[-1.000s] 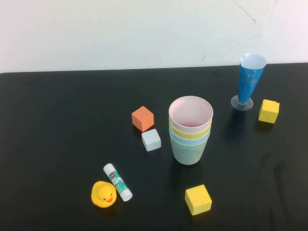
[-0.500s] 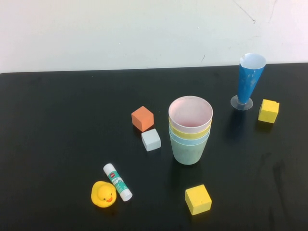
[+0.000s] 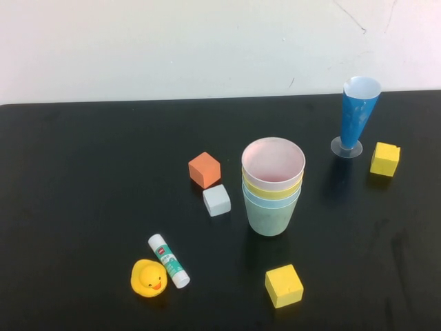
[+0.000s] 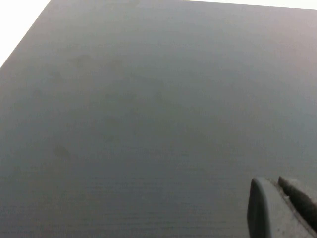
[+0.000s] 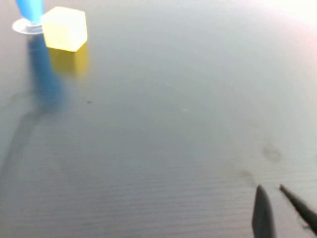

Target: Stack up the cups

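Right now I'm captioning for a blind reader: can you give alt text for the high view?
Four cups stand nested in one stack, pink on top, mid black table. Around it lie an orange cube, grey cube, two yellow cubes, glue stick, rubber duck and blue cone. Neither gripper shows.

The four cups (image 3: 273, 185) sit nested in one stack near the middle of the table (image 3: 83, 172). Just left of the stack are two blocks, one (image 3: 204, 169) behind the other (image 3: 216, 200) and nearly touching. Nearer the robot on the left, a glue stick (image 3: 169, 261) lies right beside a toy duck (image 3: 148, 278). Another block (image 3: 284, 285) sits in front of the stack. Far right at the back, a footed cone (image 3: 355, 117) stands upright with a block (image 3: 384, 158) beside it.
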Robot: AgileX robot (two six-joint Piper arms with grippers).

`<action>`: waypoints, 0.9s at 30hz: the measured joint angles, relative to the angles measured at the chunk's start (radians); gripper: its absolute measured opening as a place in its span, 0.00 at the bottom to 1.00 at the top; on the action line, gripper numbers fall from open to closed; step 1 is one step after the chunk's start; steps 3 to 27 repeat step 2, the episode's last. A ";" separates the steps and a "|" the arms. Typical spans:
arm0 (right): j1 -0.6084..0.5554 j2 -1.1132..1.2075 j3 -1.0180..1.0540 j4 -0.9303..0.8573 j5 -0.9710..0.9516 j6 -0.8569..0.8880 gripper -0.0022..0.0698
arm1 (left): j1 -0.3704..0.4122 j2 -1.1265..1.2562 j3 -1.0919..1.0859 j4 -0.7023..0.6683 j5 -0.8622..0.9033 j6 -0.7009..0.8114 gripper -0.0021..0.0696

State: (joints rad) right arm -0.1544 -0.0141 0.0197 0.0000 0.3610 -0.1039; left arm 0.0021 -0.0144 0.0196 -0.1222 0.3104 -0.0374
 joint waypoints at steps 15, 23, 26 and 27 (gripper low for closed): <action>0.025 0.000 0.000 0.000 0.000 0.000 0.03 | 0.000 0.000 0.000 0.000 0.000 0.000 0.03; 0.025 0.000 0.000 0.000 0.000 0.000 0.03 | 0.000 0.000 0.000 0.000 0.000 0.000 0.03; 0.025 0.000 0.000 0.000 0.000 0.000 0.03 | 0.000 0.000 0.000 0.000 0.000 0.000 0.03; 0.025 0.000 0.000 0.000 0.000 0.000 0.03 | 0.000 0.000 0.000 0.000 0.000 0.000 0.03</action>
